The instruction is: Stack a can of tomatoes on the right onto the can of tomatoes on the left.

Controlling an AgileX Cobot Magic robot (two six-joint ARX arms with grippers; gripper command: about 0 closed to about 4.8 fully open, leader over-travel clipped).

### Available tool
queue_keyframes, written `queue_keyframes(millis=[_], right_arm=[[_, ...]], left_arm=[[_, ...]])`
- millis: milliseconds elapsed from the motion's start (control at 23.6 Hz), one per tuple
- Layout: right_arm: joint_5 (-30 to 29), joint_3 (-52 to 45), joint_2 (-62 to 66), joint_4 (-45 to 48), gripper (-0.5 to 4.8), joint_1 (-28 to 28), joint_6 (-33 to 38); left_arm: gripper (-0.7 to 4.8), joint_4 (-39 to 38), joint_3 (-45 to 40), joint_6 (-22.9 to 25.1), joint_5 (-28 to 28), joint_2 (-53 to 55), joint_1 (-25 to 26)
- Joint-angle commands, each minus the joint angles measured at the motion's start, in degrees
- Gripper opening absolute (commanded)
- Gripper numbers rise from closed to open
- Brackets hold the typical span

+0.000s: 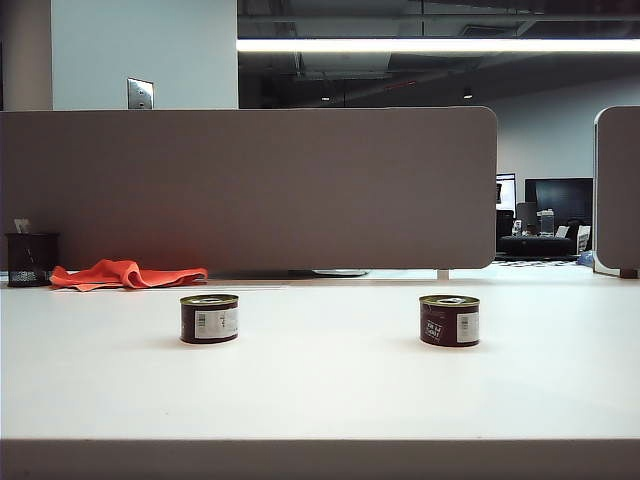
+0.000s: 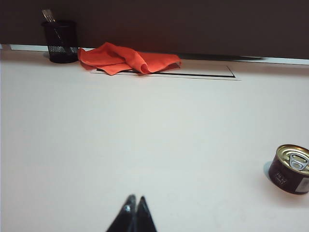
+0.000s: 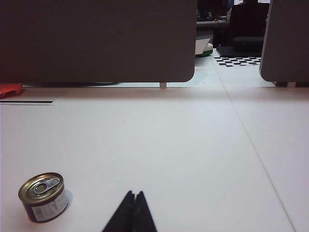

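On the white table (image 1: 320,390) we see two tomato cans standing upright and well apart: the left can (image 1: 209,318) and the right can (image 1: 449,320), neither stacked. Our left gripper (image 2: 134,199) hangs over bare tabletop on the near side, jaws pressed together, holding nothing. Our right gripper (image 3: 134,194) does likewise, tips closed and empty. Far left, an orange cloth (image 1: 125,274) lies beside a black mesh cup (image 1: 31,259), against the grey divider (image 1: 250,185).

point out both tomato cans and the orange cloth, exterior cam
Left dark round tin tomato can (image 1: 209,319): exterior view, on its white label.
Right dark round tin tomato can (image 1: 449,321): exterior view, on its side wall.
Crumpled orange cloth (image 1: 125,273): exterior view, on its middle fold.
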Motion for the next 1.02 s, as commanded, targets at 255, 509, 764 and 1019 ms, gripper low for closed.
queue_keyframes(millis=[255, 509, 764, 1019], right_arm=[[0.1, -0.3, -0.1, 1.7, -0.06, 0.0, -0.2], [0.3, 1.8, -0.1, 2.0, -0.06, 0.0, 1.7], [0.3, 14.8, 0.1, 1.0, -0.06, 0.0, 3.0], [-0.1, 24.7, 1.9, -6.1, -0.06, 0.0, 3.0]], left_arm=[[-0.06, 0.3, 0.3, 0.2, -0.2, 0.0, 0.1], [-0.06, -5.7, 10.8, -4.0, 4.2, 0.0, 0.0], [-0.06, -15.3, 27.5, 0.0, 11.5, 7.3, 0.1], [-0.06, -19.9, 37.4, 5.1, 19.5, 20.3, 0.1]])
